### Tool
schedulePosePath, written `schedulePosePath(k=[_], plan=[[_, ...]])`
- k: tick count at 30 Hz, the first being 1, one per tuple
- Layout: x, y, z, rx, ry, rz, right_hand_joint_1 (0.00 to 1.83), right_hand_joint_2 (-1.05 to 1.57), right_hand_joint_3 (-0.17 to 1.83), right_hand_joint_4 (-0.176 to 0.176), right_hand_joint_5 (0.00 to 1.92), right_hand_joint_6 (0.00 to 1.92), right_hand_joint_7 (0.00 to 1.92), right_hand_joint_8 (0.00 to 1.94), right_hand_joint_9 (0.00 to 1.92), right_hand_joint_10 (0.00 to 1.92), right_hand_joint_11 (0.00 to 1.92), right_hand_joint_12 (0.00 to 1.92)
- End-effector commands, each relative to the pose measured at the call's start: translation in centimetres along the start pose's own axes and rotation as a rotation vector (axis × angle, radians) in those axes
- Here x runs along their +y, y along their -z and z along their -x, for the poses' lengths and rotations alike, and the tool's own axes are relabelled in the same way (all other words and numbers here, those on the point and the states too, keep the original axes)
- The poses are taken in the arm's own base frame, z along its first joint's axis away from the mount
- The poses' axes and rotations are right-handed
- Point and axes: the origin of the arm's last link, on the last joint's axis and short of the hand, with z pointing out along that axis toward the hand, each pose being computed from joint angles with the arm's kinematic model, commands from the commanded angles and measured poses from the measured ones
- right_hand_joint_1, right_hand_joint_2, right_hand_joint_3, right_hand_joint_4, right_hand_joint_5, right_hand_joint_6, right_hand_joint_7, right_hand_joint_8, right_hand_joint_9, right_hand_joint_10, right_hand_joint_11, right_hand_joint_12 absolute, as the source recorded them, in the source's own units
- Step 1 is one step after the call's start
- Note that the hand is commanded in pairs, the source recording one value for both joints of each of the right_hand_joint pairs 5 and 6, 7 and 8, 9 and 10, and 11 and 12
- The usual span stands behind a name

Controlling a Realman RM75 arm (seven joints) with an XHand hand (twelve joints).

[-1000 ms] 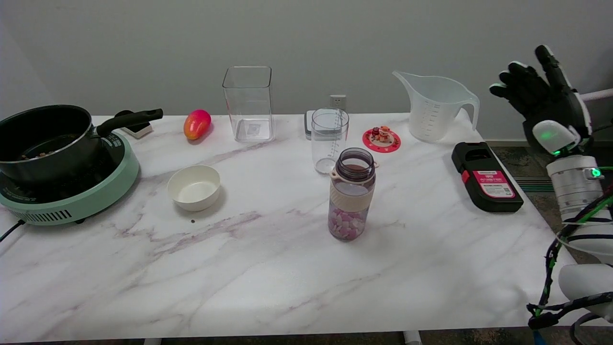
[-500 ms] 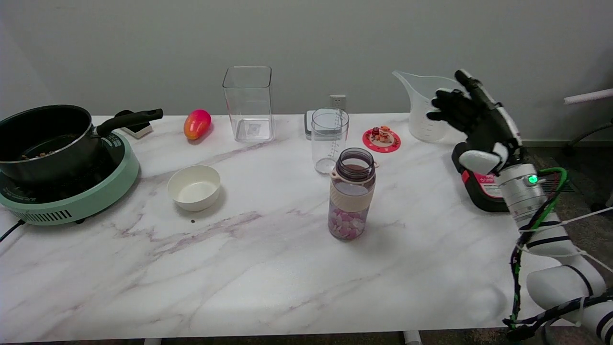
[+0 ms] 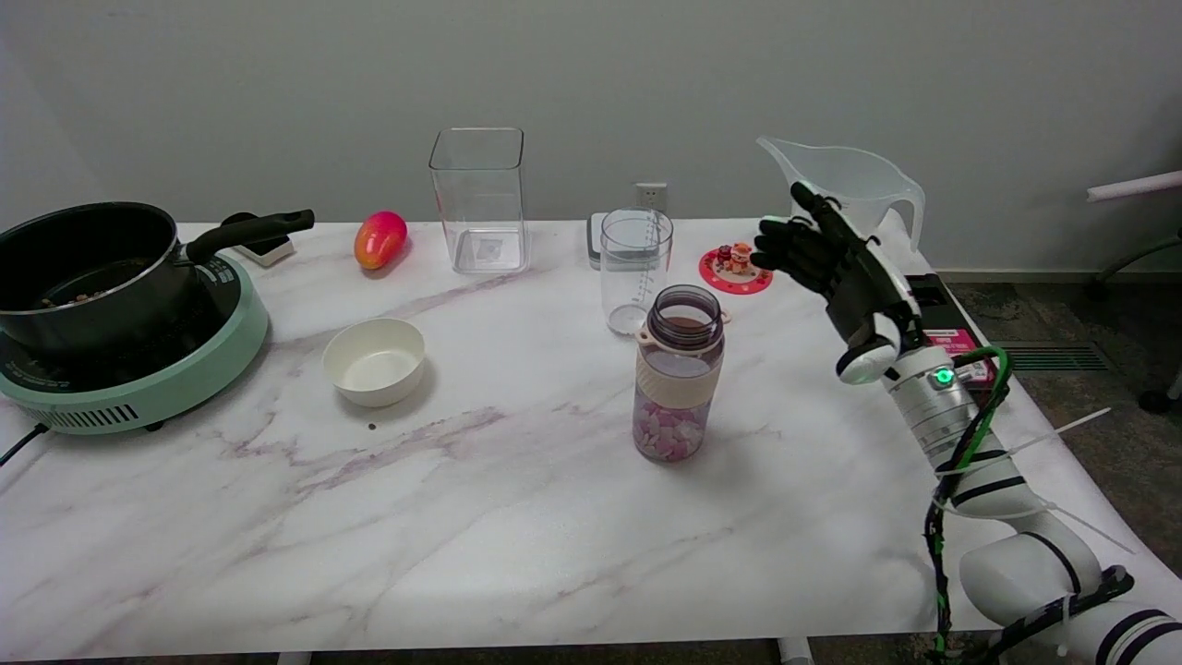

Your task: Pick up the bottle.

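on the marble bench (image 3: 480, 517), at the far left, a black pot (image 3: 83, 272) sits on a green cooktop (image 3: 138, 379); something small and brownish lies inside the pot, too dim to name. a white bowl (image 3: 374, 360) stands to its right, holding nothing visible. behind it lie a red-orange mango (image 3: 379, 239) and a tall square clear container (image 3: 478, 199), nothing seen in it. a clear measuring cup (image 3: 635, 269) stands upright near the middle. just in front of it is the bottle (image 3: 677, 373), upright and lidless, with a beige band around its waist and pink and white pieces filling its lower part. a red coaster (image 3: 735, 268) carrying a small figure sits behind and to the right. the right hand (image 3: 836, 263) hovers above the bench to the bottle's right, apart from it, fingers spread and holding nothing. behind the hand stands a large translucent pitcher (image 3: 845, 185), with a black device (image 3: 951, 323) partly hidden by the wrist.
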Motion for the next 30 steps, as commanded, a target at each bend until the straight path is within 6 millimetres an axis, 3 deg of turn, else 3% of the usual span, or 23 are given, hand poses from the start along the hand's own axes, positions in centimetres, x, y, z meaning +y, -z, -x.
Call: schedulePosePath(k=[1,3,20,30], plan=[[2.4,1.0,4.3,-0.060,0.013,0.068,1.10,-0.69,0.65,0.000,0.11,0.11,0.48,0.48,0.50,0.50,0.55,0.55],[2.6,1.1,4.7,-0.060,0.004,0.071,1.12,-0.68,0.74,0.000,0.11,0.11,0.48,0.48,0.49,0.49,0.55,0.55],[4.7,2.2,8.7,-0.076,-0.037,0.121,1.18,-0.61,0.91,0.000,0.12,0.12,0.49,0.49,0.50,0.50,0.55,0.55],[5.0,2.6,10.4,-0.109,-0.060,0.132,1.20,-0.59,0.92,0.000,0.13,0.13,0.50,0.50,0.50,0.50,0.56,0.56]])
